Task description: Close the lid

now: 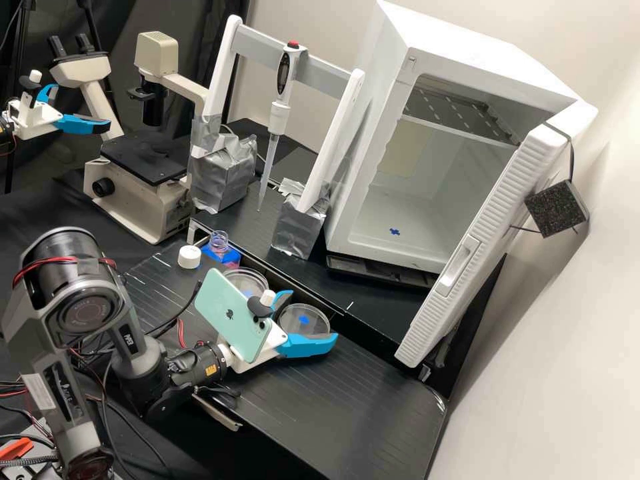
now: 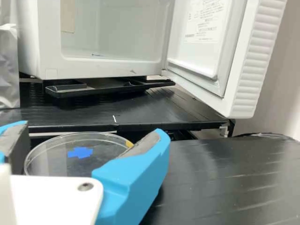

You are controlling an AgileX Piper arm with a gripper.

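Note:
The gripper (image 1: 297, 320) stands low over the front bench with its blue fingers wide apart. Between them lies a clear round dish (image 1: 305, 321) with a blue mark; whether its lid is a separate piece I cannot tell. From the wrist, the gripper (image 2: 86, 145) has one finger at each side of the clear dish (image 2: 61, 159), very near its rim. Contact is not clear, and the near part of the dish is hidden behind the white mount. A second clear round dish (image 1: 248, 283), also with a blue mark, sits beside the gripper, towards the bottle.
An open bottle (image 1: 217, 243) in a blue holder and a white cap (image 1: 189, 257) stand past the second dish. Behind is a raised black shelf (image 1: 347, 293) with a white cabinet (image 1: 400, 253), its door (image 1: 487, 247) open. A pipette (image 1: 279, 117) hangs on a white frame.

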